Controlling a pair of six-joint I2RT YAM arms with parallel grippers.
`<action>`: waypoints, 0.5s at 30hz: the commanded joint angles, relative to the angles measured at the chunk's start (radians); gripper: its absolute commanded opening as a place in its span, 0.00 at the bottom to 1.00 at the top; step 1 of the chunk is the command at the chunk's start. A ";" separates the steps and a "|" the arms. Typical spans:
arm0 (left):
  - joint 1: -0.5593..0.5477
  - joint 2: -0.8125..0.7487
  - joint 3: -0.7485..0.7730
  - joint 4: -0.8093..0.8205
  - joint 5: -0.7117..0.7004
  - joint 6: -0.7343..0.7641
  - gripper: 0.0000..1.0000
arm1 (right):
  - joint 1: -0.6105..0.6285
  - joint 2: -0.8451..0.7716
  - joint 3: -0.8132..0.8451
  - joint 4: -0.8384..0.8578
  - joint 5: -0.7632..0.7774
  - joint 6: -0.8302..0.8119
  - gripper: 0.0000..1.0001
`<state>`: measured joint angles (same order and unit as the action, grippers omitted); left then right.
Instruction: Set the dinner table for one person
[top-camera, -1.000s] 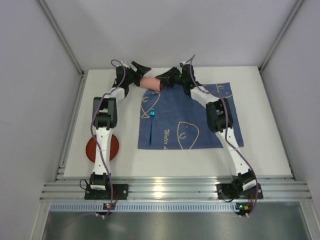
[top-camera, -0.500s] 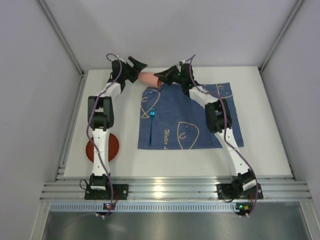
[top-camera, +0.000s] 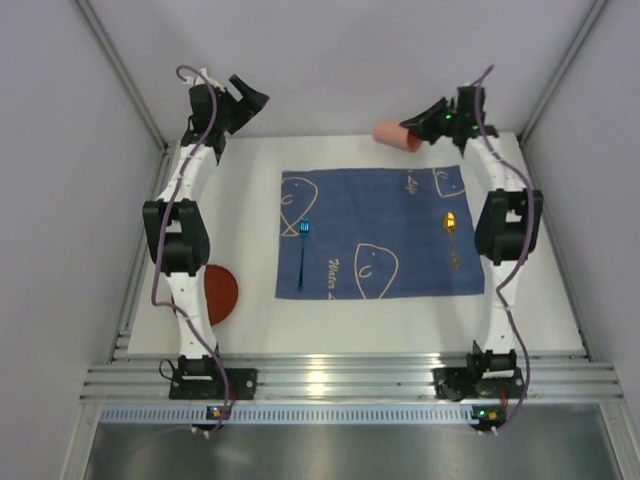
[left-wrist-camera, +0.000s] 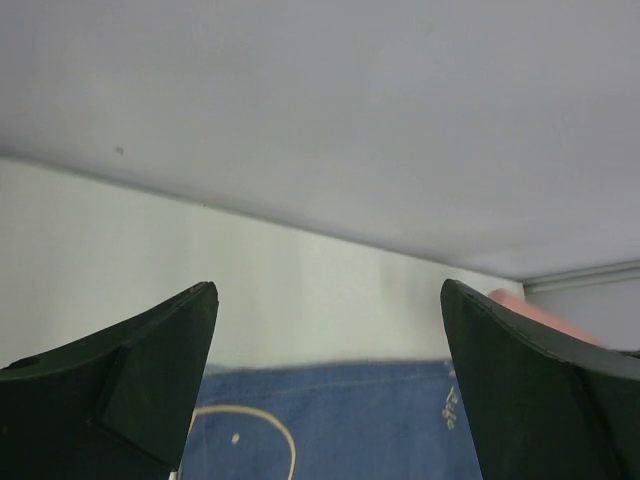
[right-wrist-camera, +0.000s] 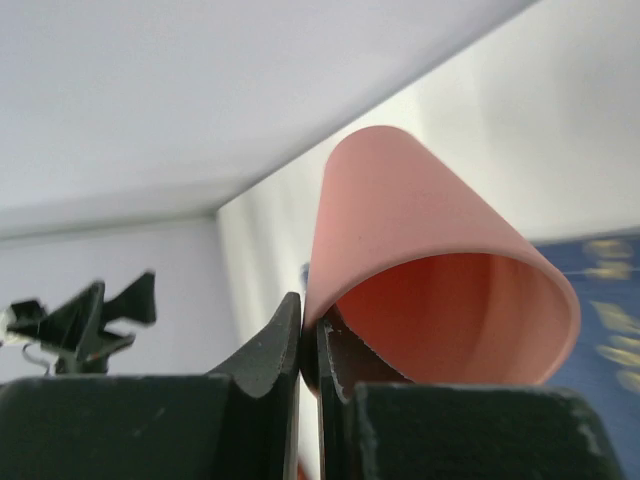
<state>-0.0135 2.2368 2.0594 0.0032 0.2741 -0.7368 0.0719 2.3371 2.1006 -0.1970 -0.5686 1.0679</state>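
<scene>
Table: the dinner table (top-camera: 535, 270) is the white top filling the middle of the overhead view, with its silver rail along 6 o'clock, where both arm bases are bolted.
Mat: a dark blue mat (top-camera: 400, 225) with gold line drawings lies flat at the table's centre.
Fork: a blue fork (top-camera: 303, 248) lies on the mat's 9 o'clock side, tines toward 12 o'clock.
Spoon: an orange spoon (top-camera: 452, 236) lies on the mat's 3 o'clock side, bowl toward 12 o'clock.
Plate: a red plate (top-camera: 224, 290) sits on bare table at 8 o'clock from the mat, partly hidden by the left arm.
Cup: a pink cup (top-camera: 388, 132) is at 1 o'clock, past the mat's far edge, tipped on its side. Whether it touches the table or hangs clear is hard to tell from above.
Right pincer: the right gripper (right-wrist-camera: 308, 322) is clenched on the cup's (right-wrist-camera: 420, 220) rim, one finger inside the mouth and one outside. Overhead it (top-camera: 412, 128) sits just at 3 o'clock of the cup.
Left pincer: the left gripper (top-camera: 250, 96) is at 11 o'clock near the back wall, well apart from the cup. Its wrist view shows it (left-wrist-camera: 330, 300) released, the fingers (left-wrist-camera: 150, 360) spread wide with nothing between them.
</scene>
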 joint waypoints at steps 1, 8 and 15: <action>-0.006 -0.098 -0.131 -0.103 0.040 0.069 0.98 | -0.063 -0.200 0.182 -0.575 0.206 -0.460 0.00; -0.006 -0.198 -0.398 -0.169 0.126 0.102 0.98 | -0.054 -0.222 0.109 -1.025 0.600 -0.734 0.00; -0.011 -0.333 -0.579 -0.196 0.093 0.152 0.98 | 0.042 -0.174 0.127 -1.090 0.754 -0.743 0.00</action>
<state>-0.0216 2.0388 1.4963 -0.2008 0.3691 -0.6350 0.0803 2.1315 2.1769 -1.1774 0.0616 0.3782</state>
